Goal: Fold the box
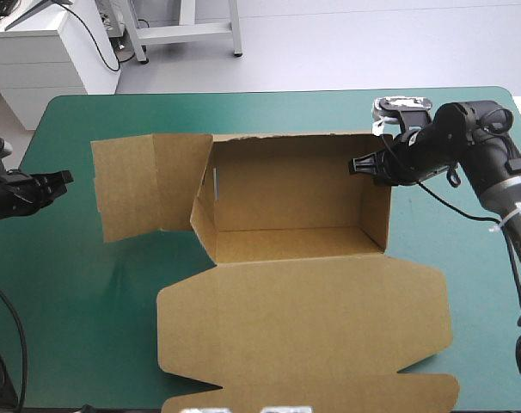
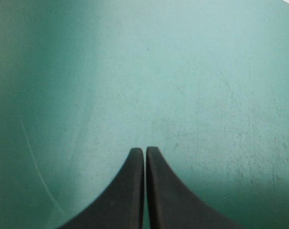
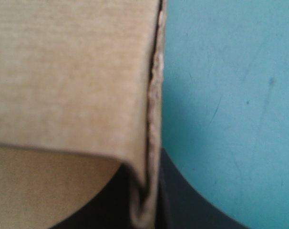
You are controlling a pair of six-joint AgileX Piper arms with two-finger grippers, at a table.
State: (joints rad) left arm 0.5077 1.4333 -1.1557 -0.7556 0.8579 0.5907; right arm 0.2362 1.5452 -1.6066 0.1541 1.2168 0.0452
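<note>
Leftmost, the left gripper (image 1: 52, 184) hangs in the air by the table's (image 1: 71, 284) left edge, well apart from the box (image 1: 295, 194). The high view gives only its dark outline. Its own wrist view shows its fingers (image 2: 128, 191) pressed together into one point, gripping nothing, with bare teal-green cover (image 2: 182, 71) ahead of them.

The box stands mid-table as an open tray, which only the high view shows whole. A flap (image 1: 144, 185) stretches out from the tray toward the left gripper. The near-left wall (image 1: 202, 219) leans outward. The lid (image 1: 303, 318) lies flat on the side toward the table's near edge.

At the tray's right wall (image 1: 376, 206), near its far corner, the right gripper (image 1: 357, 165) reaches in from the right over the wall's top edge. From above, its fingers cannot be made out. The right wrist view settles it: the gripper (image 3: 147, 176) is clamped on the box (image 3: 73, 71), one black finger (image 3: 178, 195) on either side of the board's edge, which runs straight ahead from between them. That edge shows two layers with a dark slit between. Brown board fills the space beside the gripper on one side, and cover (image 3: 230, 95) lies on the other.
</note>
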